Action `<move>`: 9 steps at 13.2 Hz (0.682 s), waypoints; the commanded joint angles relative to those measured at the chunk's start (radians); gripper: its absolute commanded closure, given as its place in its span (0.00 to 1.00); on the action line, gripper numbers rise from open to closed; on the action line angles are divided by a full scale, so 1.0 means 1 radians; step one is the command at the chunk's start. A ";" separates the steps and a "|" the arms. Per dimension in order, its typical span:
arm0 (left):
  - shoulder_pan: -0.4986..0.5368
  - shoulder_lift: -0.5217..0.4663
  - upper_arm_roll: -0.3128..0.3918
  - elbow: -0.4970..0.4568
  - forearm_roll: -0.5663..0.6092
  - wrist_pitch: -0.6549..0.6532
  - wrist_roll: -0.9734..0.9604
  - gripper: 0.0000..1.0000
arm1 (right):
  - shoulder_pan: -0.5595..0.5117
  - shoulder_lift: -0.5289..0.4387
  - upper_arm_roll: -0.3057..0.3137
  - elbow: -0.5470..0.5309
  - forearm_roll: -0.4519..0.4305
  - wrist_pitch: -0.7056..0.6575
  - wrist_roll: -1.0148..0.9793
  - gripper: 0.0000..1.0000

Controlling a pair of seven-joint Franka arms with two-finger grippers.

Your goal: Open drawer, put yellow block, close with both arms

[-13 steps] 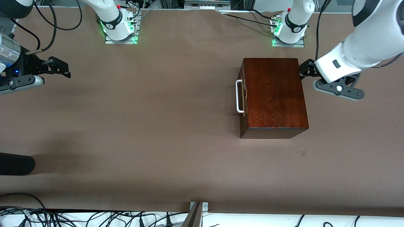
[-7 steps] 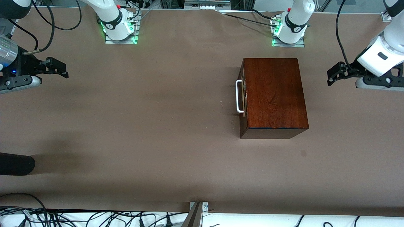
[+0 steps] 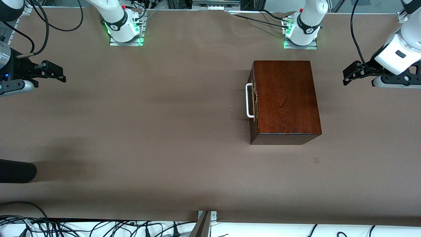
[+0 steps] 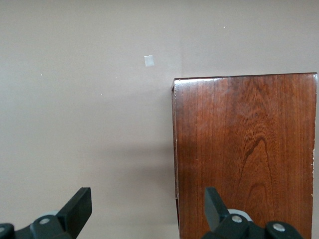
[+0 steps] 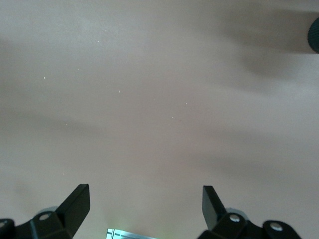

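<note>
The brown-covered bench (image 3: 164, 131) fills the front view, with both arm bases along the edge farthest from the front camera. The largest thing on it is the glossy mahogany box (image 3: 285, 98), standing toward the left arm's end of the bench, just in front of the left arm's base (image 3: 301, 33) and nearer to the front camera than it. Its drawer (image 3: 252, 98) sits pushed fully in, the dark front flush with the box and facing the right arm's end of the bench, with the white loop handle (image 3: 249, 100) standing out from it. The yellow block shows in no view, so where it lies cannot be told.

The left arm (image 3: 399, 54) reaches in at the bench edge by its own end, and the left gripper (image 3: 348, 74) hangs above the bare cover beside the box, clear of it, fingers spread wide and holding nothing; in the left wrist view the two fingertips (image 4: 79, 209) frame the box top and the cover beside it. The right gripper (image 3: 54, 72) hangs above the bare cover toward the right arm's end, well apart from the box, jaws wide and empty.

A small pale mark (image 3: 316, 160) lies on the cover nearer to the front camera than the box.
</note>
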 commanded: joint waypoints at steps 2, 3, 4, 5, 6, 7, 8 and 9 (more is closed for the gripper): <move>0.010 -0.012 -0.007 -0.007 -0.002 -0.001 0.006 0.00 | -0.012 -0.008 0.024 -0.001 -0.017 0.014 -0.004 0.00; 0.008 -0.008 -0.007 -0.001 -0.002 -0.001 0.007 0.00 | -0.012 -0.008 0.024 0.000 -0.017 0.016 -0.004 0.00; 0.008 -0.006 -0.007 0.002 -0.003 -0.003 0.006 0.00 | -0.012 -0.007 0.024 0.002 -0.017 0.016 -0.004 0.00; 0.008 -0.008 -0.007 0.002 -0.003 -0.015 0.004 0.00 | -0.013 -0.007 0.024 0.003 -0.017 0.017 -0.004 0.00; 0.010 -0.006 -0.006 0.005 -0.005 -0.040 0.006 0.00 | -0.012 -0.007 0.024 0.003 -0.016 0.017 -0.006 0.00; 0.008 -0.004 -0.006 0.005 -0.003 -0.044 0.006 0.00 | -0.012 -0.007 0.024 0.003 -0.016 0.016 -0.006 0.00; 0.007 -0.001 -0.007 0.007 -0.003 -0.044 0.006 0.00 | -0.012 -0.007 0.024 0.005 -0.014 0.017 -0.006 0.00; 0.005 0.002 -0.007 0.010 -0.002 -0.044 0.004 0.00 | -0.012 -0.007 0.024 0.005 -0.014 0.017 -0.006 0.00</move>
